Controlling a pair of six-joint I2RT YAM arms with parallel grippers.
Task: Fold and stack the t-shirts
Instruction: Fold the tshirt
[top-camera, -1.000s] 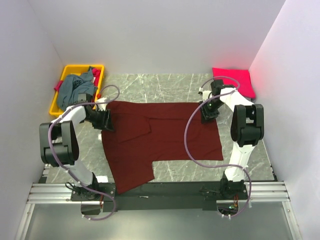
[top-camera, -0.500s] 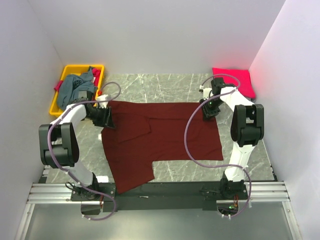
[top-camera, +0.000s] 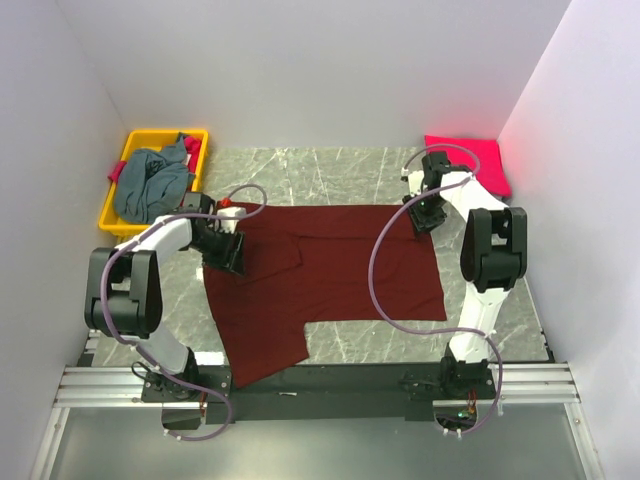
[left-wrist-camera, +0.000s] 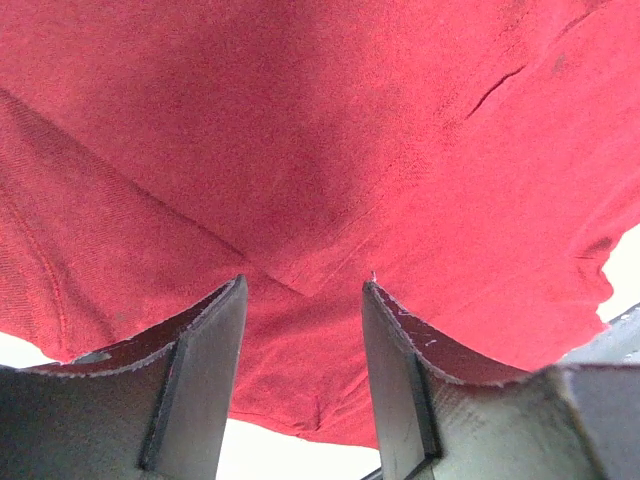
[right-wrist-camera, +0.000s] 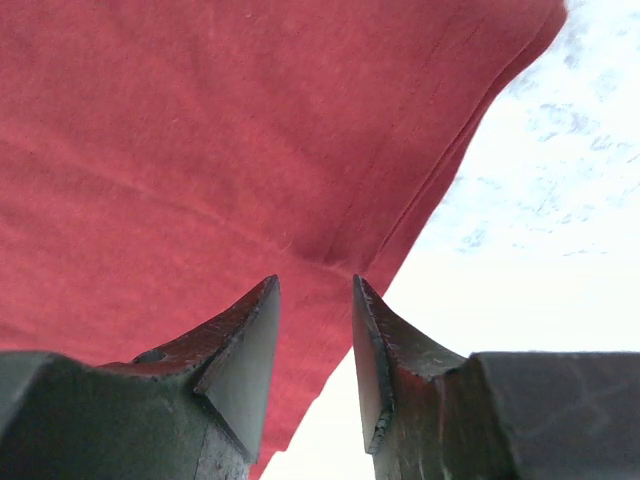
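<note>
Left pincer (top-camera: 228, 250) has moved inward from the left edge of the maroon t-shirt (top-camera: 340, 275), and the far left corner of the cloth has stayed where it was. Its jaws are apart, with cloth spread under and ahead of them and nothing pinched.

Right pincer (top-camera: 428, 216) has crept slightly farther out and sits at the far right corner. Its jaws are narrowly apart, with the hem just ahead of the tips and bare table (right-wrist-camera: 540, 200) to its right.

The pink-red t-shirt (top-camera: 470, 160) lies beyond the right pincer. The grey-blue t-shirt (top-camera: 150, 185) is in the yellow bin (top-camera: 170, 134) beyond the left pincer. Neither has moved.

t-shirts (top-camera: 340, 270) (top-camera: 470, 160) (top-camera: 150, 185): 4 | yellow bin (top-camera: 133, 142): 1 | arms (top-camera: 125, 290) (top-camera: 490, 250): 2
</note>
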